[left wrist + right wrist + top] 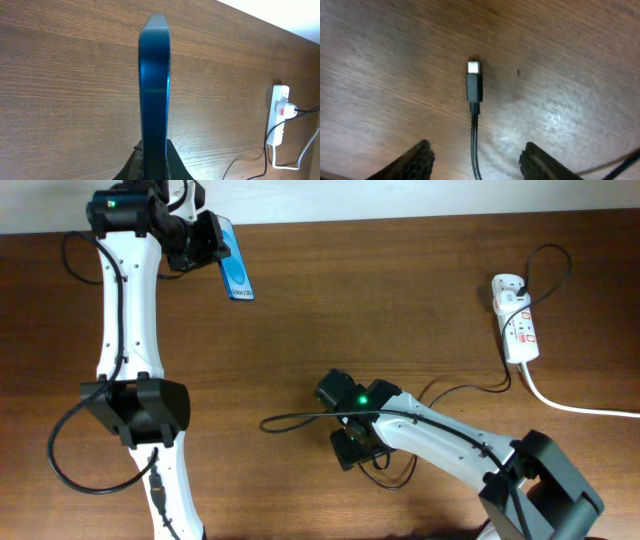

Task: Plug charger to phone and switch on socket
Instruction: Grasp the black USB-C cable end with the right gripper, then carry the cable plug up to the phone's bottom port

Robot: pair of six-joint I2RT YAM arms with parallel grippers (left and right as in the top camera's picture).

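Note:
My left gripper [207, 242] is shut on the phone [237, 273] and holds it edge-up above the table's far left. In the left wrist view the phone [155, 85] rises edge-on from between the fingers [154, 161]. The charger is a thin black cable lying on the table, with its connector tip [264, 423] pointing to the back. In the right wrist view the connector [474, 85] lies ahead, and its cable runs back between the fingers of my open right gripper [476, 160], which touch nothing. That gripper [341, 420] hovers over the cable. The socket [515, 320] lies at the far right.
A thick white cord [575, 407] runs from the socket off the right edge. The charger cable loops near the socket and under my right arm. The socket also shows in the left wrist view [279, 115]. The table's back edge meets a white wall.

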